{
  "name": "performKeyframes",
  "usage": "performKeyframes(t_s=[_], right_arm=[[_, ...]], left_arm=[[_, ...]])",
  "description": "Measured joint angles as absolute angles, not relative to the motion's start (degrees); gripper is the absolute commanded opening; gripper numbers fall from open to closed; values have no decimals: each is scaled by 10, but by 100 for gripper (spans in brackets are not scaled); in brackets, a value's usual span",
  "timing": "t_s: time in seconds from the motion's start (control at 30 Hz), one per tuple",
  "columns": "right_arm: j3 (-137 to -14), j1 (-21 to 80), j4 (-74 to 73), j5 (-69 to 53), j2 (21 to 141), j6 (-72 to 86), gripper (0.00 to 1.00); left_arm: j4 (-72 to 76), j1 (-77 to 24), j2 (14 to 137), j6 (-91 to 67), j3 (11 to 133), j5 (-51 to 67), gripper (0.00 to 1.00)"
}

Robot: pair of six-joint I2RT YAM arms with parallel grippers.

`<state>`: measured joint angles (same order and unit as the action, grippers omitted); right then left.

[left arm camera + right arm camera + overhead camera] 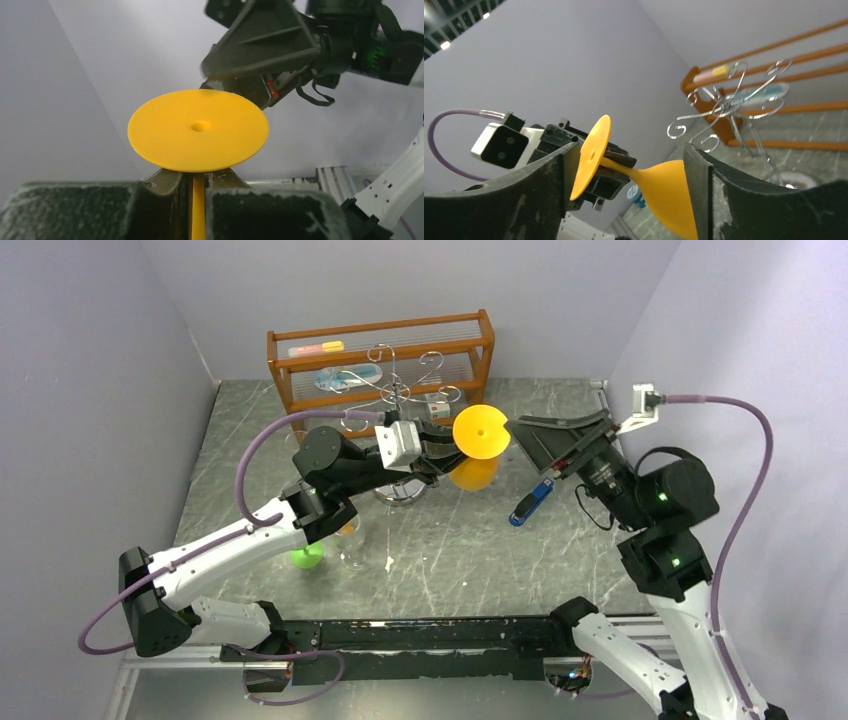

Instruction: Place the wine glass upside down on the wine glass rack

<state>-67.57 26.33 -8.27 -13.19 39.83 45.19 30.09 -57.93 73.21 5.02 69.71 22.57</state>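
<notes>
- My closed left claw (198, 200) grips the wine glass (197, 130) by its stem, foot uppermost and tilted, above the tabletop (480, 550).
- My right claw (629, 155) gapes wide either side of it, holding nothing.
- Next, I judge: close my right claw on the wine glass and open the left.

You're seeing the yellow-orange wine glass (481, 432) hanging mid-air, foot tilted up, bowl down, just right of the silver wire wine glass rack (397, 392) standing upright on the counter (450, 540).
</notes>
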Motion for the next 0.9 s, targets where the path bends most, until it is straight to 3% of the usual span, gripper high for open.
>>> performKeyframes(t_s=[0.1, 0.2, 0.3, 0.37, 0.5, 0.57, 0.67, 0.9], right_arm=[[-686, 263, -102, -161, 425, 465, 58], [-686, 263, -117, -187, 443, 488, 35], [-684, 263, -120, -201, 447, 509, 0], [-684, 263, -127, -200, 444, 534, 0], [-696, 263, -140, -194, 443, 565, 0], [-709, 263, -150, -182, 446, 565, 0], [-714, 263, -158, -160, 452, 573, 0], [-714, 263, -157, -75, 479, 595, 0]], left_arm=[[291, -579, 740, 69, 701, 236, 5], [279, -579, 751, 83, 702, 240, 5], [269, -578, 759, 92, 702, 240, 5], [266, -578, 761, 100, 702, 242, 18], [261, -579, 760, 105, 702, 242, 62], [256, -577, 759, 93, 702, 231, 74], [244, -579, 742, 79, 700, 205, 80], [202, -579, 626, 30, 654, 109, 82]])
